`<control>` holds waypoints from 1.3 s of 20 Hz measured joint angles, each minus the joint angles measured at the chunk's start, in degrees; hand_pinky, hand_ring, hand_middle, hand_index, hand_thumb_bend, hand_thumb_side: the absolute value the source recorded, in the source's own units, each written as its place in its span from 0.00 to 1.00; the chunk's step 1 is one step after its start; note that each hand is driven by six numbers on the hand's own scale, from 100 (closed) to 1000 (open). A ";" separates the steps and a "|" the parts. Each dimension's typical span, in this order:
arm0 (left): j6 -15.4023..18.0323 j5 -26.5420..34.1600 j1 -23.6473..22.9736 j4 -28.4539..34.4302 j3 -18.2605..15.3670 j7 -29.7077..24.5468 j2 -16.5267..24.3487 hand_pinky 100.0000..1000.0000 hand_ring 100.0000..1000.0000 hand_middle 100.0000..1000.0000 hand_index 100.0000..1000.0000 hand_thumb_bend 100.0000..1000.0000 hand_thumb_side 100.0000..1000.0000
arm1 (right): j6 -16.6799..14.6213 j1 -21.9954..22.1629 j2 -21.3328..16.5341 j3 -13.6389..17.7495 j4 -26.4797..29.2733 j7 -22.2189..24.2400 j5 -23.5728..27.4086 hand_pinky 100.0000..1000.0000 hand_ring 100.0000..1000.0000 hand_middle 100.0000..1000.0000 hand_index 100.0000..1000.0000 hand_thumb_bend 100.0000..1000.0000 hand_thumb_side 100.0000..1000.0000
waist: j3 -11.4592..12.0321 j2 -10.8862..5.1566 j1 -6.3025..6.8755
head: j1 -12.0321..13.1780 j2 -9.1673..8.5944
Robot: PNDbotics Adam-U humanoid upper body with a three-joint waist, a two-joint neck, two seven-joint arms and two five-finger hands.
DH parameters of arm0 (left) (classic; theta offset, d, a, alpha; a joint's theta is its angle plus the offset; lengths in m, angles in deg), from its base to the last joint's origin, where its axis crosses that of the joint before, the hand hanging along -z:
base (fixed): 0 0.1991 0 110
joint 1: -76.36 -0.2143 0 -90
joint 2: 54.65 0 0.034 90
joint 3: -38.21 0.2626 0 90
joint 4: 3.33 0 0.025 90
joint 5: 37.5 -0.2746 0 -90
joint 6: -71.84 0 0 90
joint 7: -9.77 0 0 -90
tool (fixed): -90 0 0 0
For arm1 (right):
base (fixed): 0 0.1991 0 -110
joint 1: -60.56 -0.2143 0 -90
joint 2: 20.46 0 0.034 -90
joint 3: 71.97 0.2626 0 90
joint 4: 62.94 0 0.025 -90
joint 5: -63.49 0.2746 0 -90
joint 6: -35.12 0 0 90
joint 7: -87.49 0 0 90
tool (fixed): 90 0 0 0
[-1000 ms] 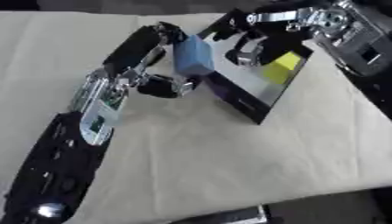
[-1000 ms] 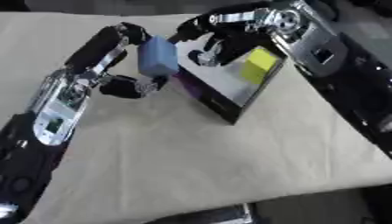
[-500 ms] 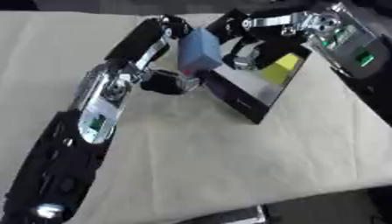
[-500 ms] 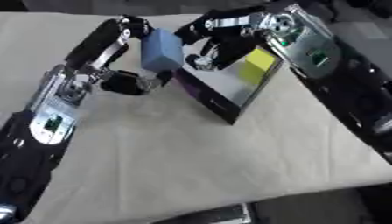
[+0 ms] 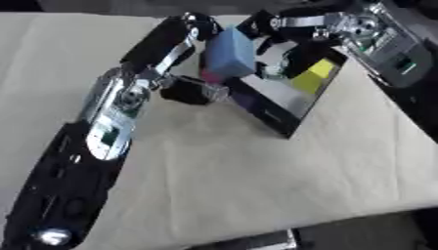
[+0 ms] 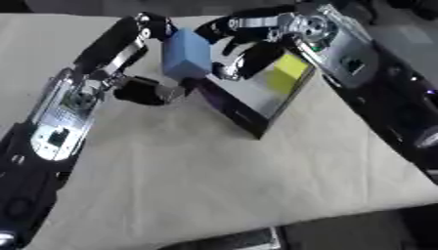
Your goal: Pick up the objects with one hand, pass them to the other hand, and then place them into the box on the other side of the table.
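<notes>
The left hand (image 5: 192, 88) is clamped on a blue block (image 5: 231, 52), holding it above the near edge of the dark box (image 5: 287, 105) on the cloth-covered worktop (image 5: 256, 176). The right hand (image 6: 248, 46), fingers spread, seems to touch the block's far side. A yellow block (image 6: 284, 73) lies inside the box.

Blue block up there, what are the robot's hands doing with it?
The robot's left hand holds a blue block up by the near wall of a dark box on the cloth-covered table. The right hand reaches in from the other side with curled fingers at the block's edge, so this looks like the handover between hands. A yellow thing already lies in the box. I cannot tell whether the right hand has taken hold.
</notes>
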 measured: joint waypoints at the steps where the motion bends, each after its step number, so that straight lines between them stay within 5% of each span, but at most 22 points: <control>1: -0.10 0.00 0.00 0.00 0.00 -0.10 0.00 0.65 0.57 0.44 0.40 0.00 0.21 | -0.09 0.00 0.00 0.02 0.08 -0.01 0.00 0.84 1.00 0.90 1.00 0.09 0.19 | 0.00 0.00 0.00 | 0.00 0.00; 11: -1.97 -2.88 0.00 -0.11 -0.02 0.15 0.00 0.64 0.57 0.44 0.40 0.00 0.17 | -1.98 0.04 -0.02 0.75 1.49 2.74 -1.01 0.86 1.00 0.91 1.00 0.20 0.09 | 0.00 0.00 0.00 | 1.30 0.00; 26: -3.49 -4.21 -0.08 -0.44 -0.01 0.78 -0.02 0.64 0.56 0.43 0.40 0.00 0.23 | -0.18 0.31 0.00 1.03 1.71 1.50 -0.61 0.84 1.00 0.91 1.00 0.10 0.18 | 0.07 0.00 0.00 | 3.78 0.00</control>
